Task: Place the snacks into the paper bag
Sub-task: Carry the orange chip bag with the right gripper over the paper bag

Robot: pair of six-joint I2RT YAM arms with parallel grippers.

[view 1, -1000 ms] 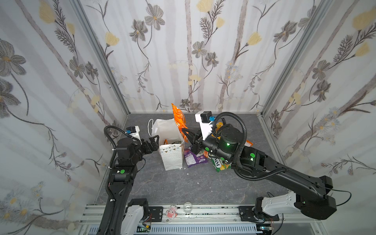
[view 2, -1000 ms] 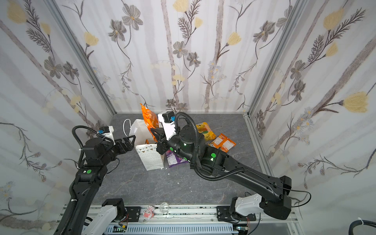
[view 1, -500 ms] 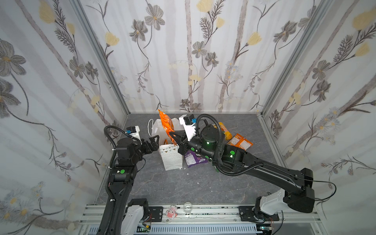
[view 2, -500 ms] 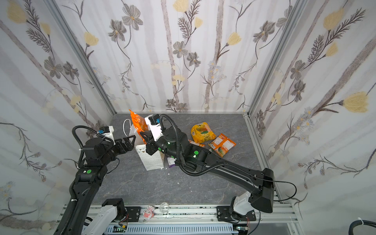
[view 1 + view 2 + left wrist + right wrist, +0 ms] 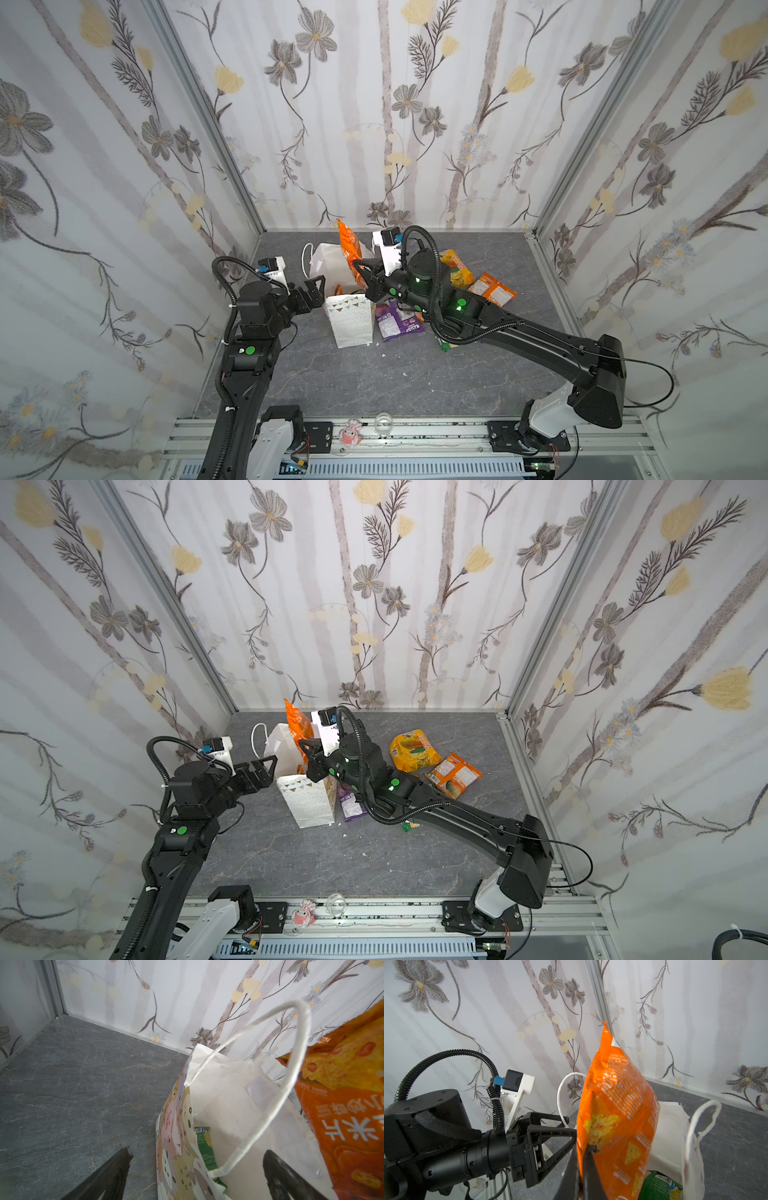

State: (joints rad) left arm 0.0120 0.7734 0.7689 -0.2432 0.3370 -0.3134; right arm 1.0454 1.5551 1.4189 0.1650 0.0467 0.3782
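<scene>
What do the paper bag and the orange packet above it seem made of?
Paper bag: matte white paper, going by its creases and folds. Orange packet: probably glossy plastic film, crinkled and catching highlights; any foil lining cannot be told.

Your right gripper point(image 5: 306, 753) pinches an upright orange packet point(image 5: 297, 725) over the open bag point(image 5: 309, 808); your left gripper point(image 5: 266, 767) sits just beside the bag's rim.
</scene>
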